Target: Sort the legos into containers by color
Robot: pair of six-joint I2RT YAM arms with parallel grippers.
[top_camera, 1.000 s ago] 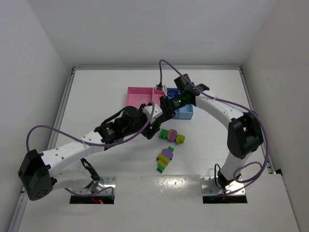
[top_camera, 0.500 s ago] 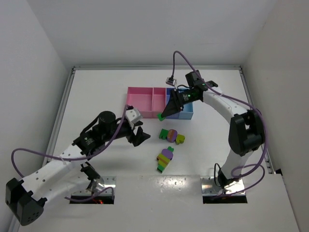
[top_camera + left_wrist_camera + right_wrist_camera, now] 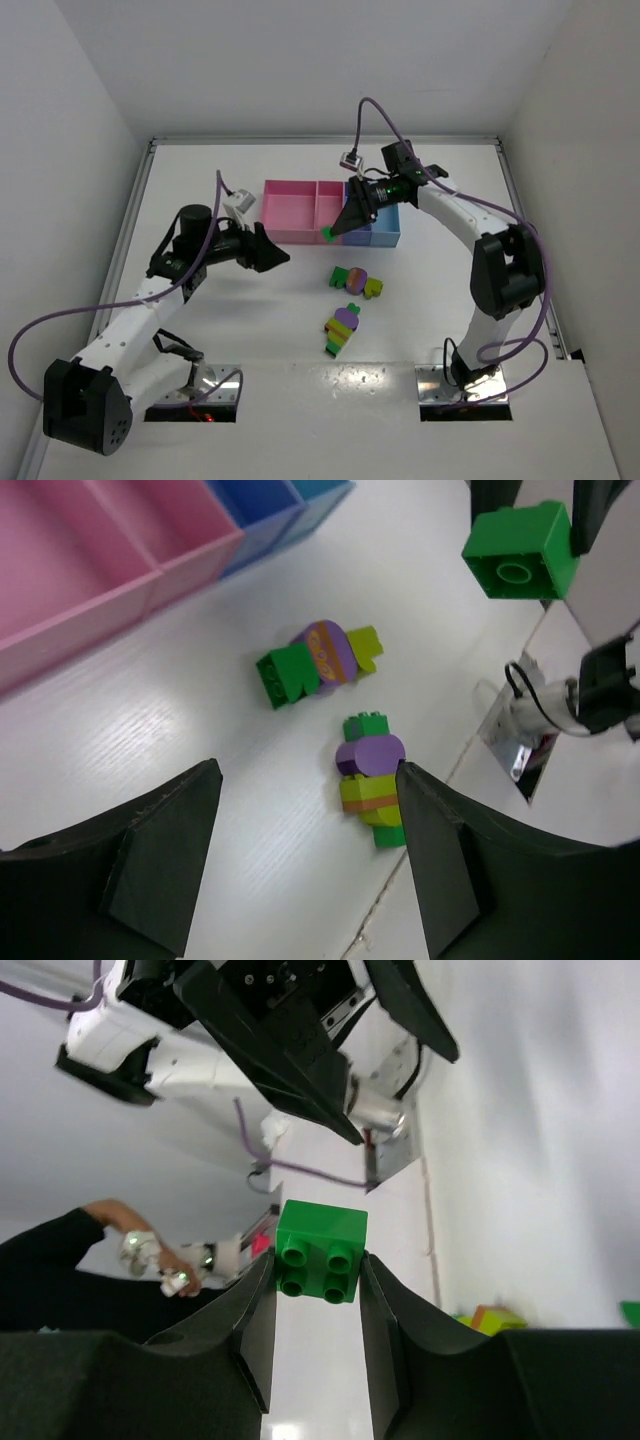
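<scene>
Two fingers (image 3: 250,1310) of the right jaws are closed on a single dark green brick (image 3: 320,1252), one pressed against each side, with its four studs facing the wrist camera. From above, the dark green brick (image 3: 328,234) shows at the tip of the right jaws, over the near wall of the narrow pink bin (image 3: 330,187). The left wrist view shows it held in the air, off the tabletop (image 3: 200,180); how high it hangs cannot be told.

The left jaws are spread wide and hold nothing, and the near multicoloured clump shows between both fingers (image 3: 150,860) in their own camera. They hang just on the near side of the near left corner of the wide pink bin (image 3: 290,238), pointing towards the right edge of the tabletop.

All four bins stand joined in one row across the middle of the tabletop, somewhat nearer the far edge. From left to right they are wide pink, narrow pink, then the blue bin (image 3: 262,505) and the light blue bin (image 3: 318,492).

Between the row and the near edge lie two multicoloured clumps, apart from each other. The far clump (image 3: 356,280), of dark green, purple, orange and yellow-green pieces, lies just on the near side of the blue bin. The near clump (image 3: 342,329) has a purple piece, a yellow-green piece with an orange band and dark green ends. It lies closer to the near edge.
</scene>
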